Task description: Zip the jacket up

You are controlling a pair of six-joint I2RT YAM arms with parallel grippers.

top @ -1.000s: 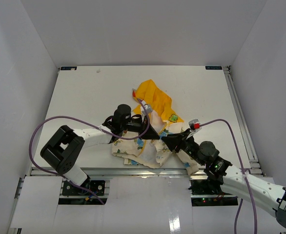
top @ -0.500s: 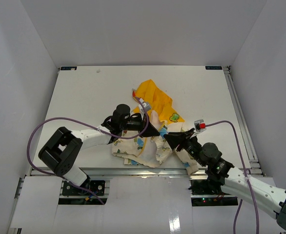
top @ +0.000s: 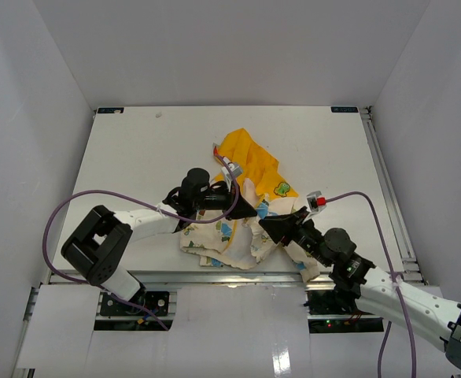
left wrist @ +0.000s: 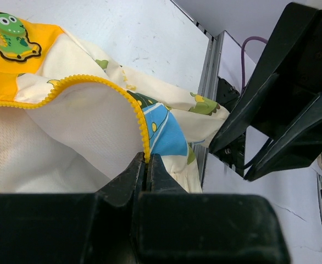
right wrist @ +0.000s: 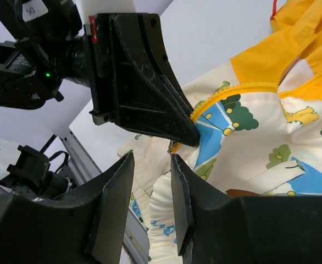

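The jacket [top: 250, 164], soft and light, lies crumpled at the near side of the table [top: 136, 142], the left gripper [left wrist: 147, 164] pinches its yellow zipper edge [left wrist: 95, 82] (I think the best hold), and the right gripper [right wrist: 151, 159] hovers beside, fingers apart.

White sticker [right wrist: 32, 8]: "DS", partly cropped.

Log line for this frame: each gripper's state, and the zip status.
left gripper: shut on zipper edge | right gripper: open, pointed at left's tip, holding nothing | jacket: front open, not zipped
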